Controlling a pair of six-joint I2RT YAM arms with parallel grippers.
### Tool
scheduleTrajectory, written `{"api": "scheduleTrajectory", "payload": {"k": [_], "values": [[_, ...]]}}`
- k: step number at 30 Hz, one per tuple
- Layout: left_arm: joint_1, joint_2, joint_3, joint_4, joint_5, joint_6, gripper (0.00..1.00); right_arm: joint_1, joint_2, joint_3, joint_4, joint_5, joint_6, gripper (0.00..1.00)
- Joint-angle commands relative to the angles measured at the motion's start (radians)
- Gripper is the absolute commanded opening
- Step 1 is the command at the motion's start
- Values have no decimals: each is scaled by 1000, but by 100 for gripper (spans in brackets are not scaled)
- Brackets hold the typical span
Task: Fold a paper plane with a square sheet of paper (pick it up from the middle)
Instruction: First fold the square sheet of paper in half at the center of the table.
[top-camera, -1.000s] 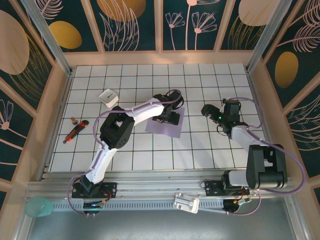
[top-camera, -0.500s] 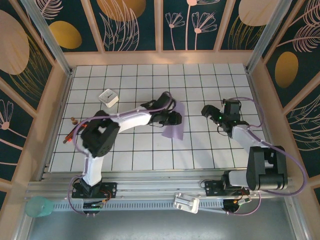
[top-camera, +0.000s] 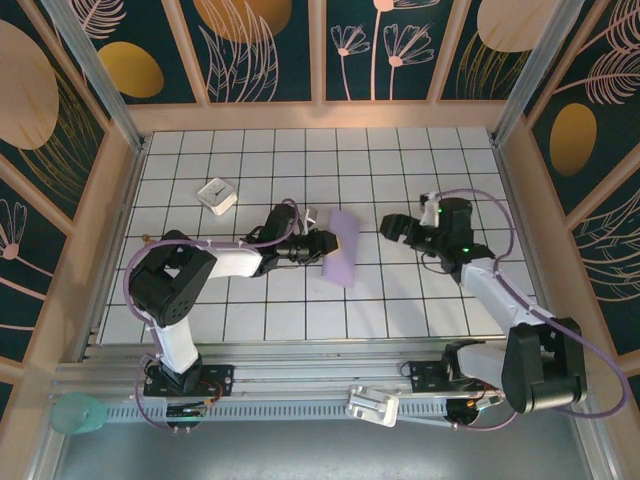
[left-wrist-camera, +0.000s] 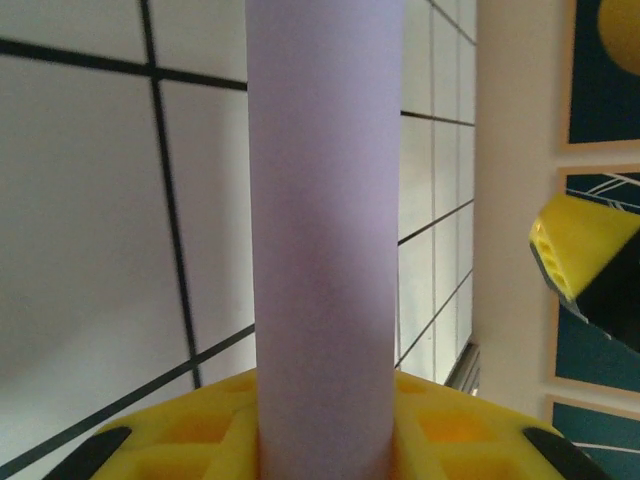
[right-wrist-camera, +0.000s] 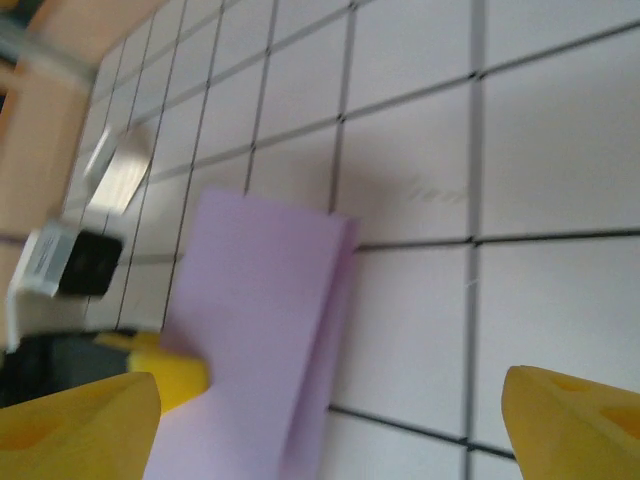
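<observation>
In the middle of the worktop (top-camera: 400, 300), paper: the square sheet of paper (top-camera: 343, 248) is doubled over into a narrow strip. It is pinched at one side, and the rest reaches toward the right arm.
Left jaws: the left gripper (top-camera: 322, 243) is clenched on the sheet, which runs straight out from between its yellow fingers (left-wrist-camera: 180, 440).
Why held so: probably to keep both halves together for creasing.
Right jaws: the right gripper (top-camera: 390, 226) is spread and empty.
Paper versus right jaws: the sheet lies just ahead of the gap, not within it.
</observation>
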Motion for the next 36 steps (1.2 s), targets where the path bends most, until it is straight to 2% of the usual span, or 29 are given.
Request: {"api": "scheduleTrajectory", "payload": {"k": [1, 5, 13, 27, 36], "values": [[5, 21, -18, 9, 4, 50, 30, 75, 71, -20, 109, -67, 67, 81], [6, 17, -4, -127, -89, 137, 32, 148, 164, -13, 213, -21, 153, 66], [6, 15, -19, -191, -202, 194, 37, 224, 369, 44, 338, 35, 238, 50], [4, 36, -36, -205, -234, 200, 45, 256, 626, 182, 396, -12, 244, 35], [4, -34, -24, -316, -298, 246, 63, 256, 685, 212, 397, -15, 232, 31]]}}
